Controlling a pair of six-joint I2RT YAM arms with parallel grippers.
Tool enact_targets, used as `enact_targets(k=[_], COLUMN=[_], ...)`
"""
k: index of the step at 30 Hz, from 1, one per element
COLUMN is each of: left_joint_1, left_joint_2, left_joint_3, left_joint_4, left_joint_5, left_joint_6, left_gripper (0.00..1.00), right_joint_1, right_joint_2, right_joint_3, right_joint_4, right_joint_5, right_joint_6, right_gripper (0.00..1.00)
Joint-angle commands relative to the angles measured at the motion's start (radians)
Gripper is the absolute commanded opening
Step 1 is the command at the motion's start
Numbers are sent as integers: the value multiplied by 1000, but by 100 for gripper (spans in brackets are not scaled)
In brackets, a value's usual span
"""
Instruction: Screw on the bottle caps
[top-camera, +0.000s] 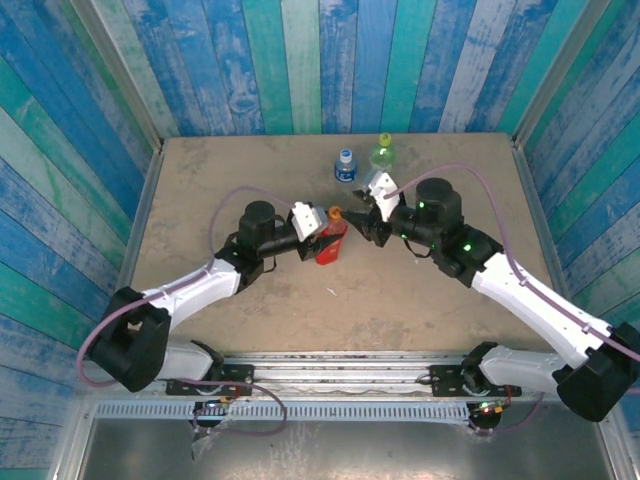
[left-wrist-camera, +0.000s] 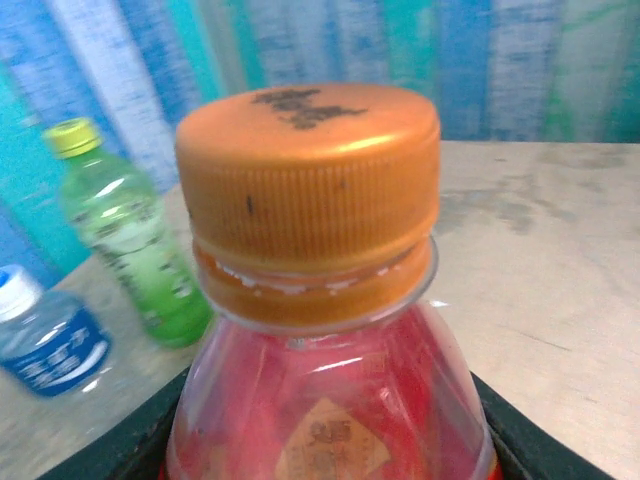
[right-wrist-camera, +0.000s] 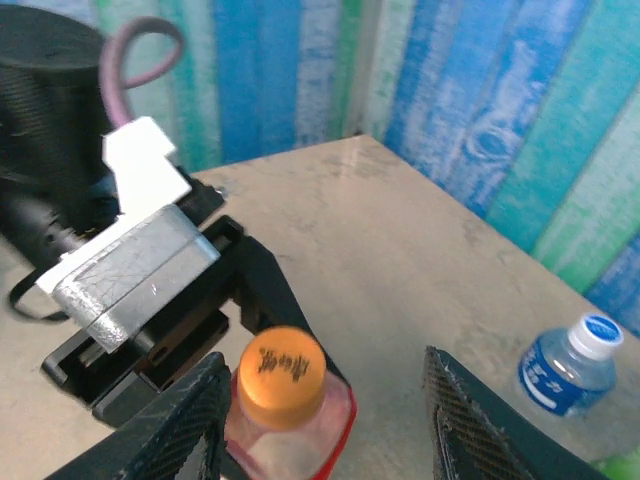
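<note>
My left gripper (top-camera: 320, 236) (left-wrist-camera: 330, 455) is shut on the red bottle (top-camera: 328, 248) (left-wrist-camera: 330, 400), its dark jaws pressing both sides of the body and holding it tilted over the table's middle. The orange cap (top-camera: 336, 212) (left-wrist-camera: 308, 185) (right-wrist-camera: 281, 377) sits on the bottle's neck. My right gripper (top-camera: 358, 216) (right-wrist-camera: 325, 400) stands open around that cap. One finger (right-wrist-camera: 180, 430) is close beside the cap and the other finger (right-wrist-camera: 470, 430) is well apart. The green bottle (top-camera: 382, 152) (left-wrist-camera: 130, 245) and the clear blue-labelled bottle (top-camera: 345, 166) (left-wrist-camera: 45, 340) (right-wrist-camera: 565, 370) stand capped at the back.
Blue and green plank walls (top-camera: 300, 60) enclose the tan table (top-camera: 220, 180) on three sides. The two standing bottles are just behind my right gripper. The left wrist's grey and white housing (right-wrist-camera: 140, 270) is close in front of the right wrist camera.
</note>
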Motion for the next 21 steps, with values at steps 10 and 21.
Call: enact_targets(k=[10,21], left_joint_1=[-2,-3], left_joint_2=[-98,-99], left_joint_3=[39,39], left_joint_4=[-126,-124], left_joint_5=[376,365], left_joint_6=[122,122], left_gripper=[55,55], right_joint_1=[-12,-12], right_joint_2=[67,106], right_joint_3=[131,153], right_joint_4=[-294,-334], right_joint_5=[-405,-421], right_joint_6=[-202,-216], right_gripper=[53,18])
